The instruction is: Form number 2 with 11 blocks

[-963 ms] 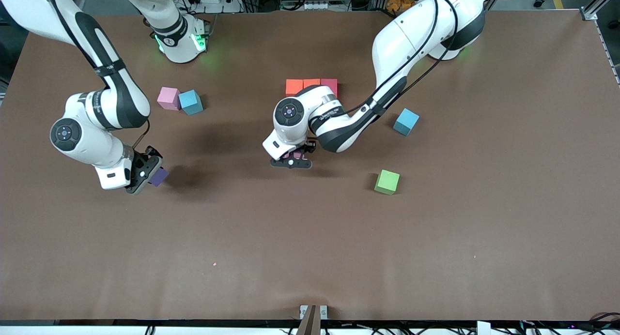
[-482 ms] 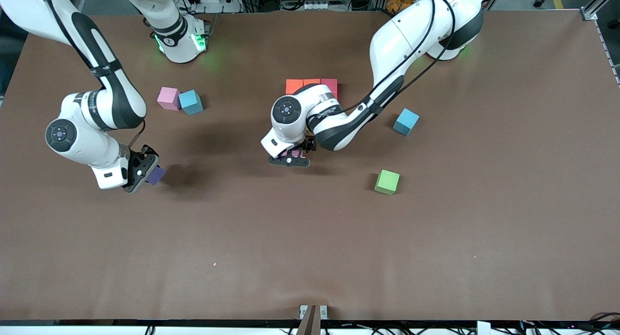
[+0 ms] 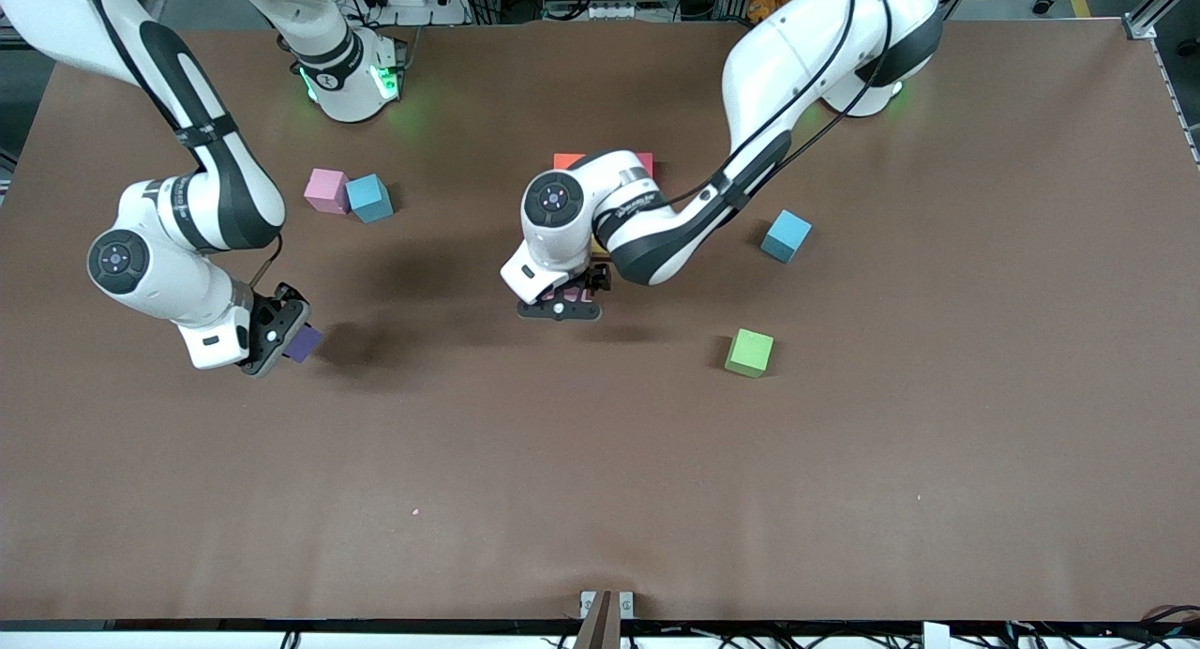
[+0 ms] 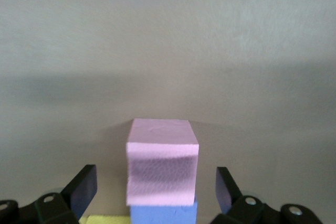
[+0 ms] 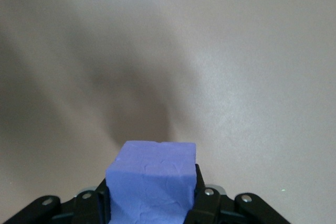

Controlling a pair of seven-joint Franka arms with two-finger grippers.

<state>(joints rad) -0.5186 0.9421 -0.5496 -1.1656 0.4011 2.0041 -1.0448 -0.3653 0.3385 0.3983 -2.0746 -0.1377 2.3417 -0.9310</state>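
The partly built number 2 lies mid-table, mostly hidden under my left arm. An orange cube [image 3: 565, 160] and a red cube [image 3: 646, 162] of its top row show. My left gripper [image 3: 561, 309] is open over the digit's nearer end. Its fingers [image 4: 84, 184] stand wide on either side of a pink cube [image 4: 163, 166], not touching it. That cube adjoins a purple cube [image 4: 163, 215], with a yellow cube [image 4: 107, 219] beside the purple one. My right gripper [image 3: 274, 335] is shut on a purple cube [image 3: 303, 342], held above the table near the right arm's end. The wrist view shows that cube [image 5: 151, 182] clamped between the fingers.
A loose pink cube [image 3: 325, 190] touches a light-blue cube [image 3: 369, 198] toward the right arm's end. Another light-blue cube [image 3: 786, 235] and a green cube [image 3: 750, 353] lie toward the left arm's end. The green one is nearer the front camera.
My left arm has shifted slightly away from the front camera and now covers more of the top row. My right arm has barely moved, still holding the purple cube.
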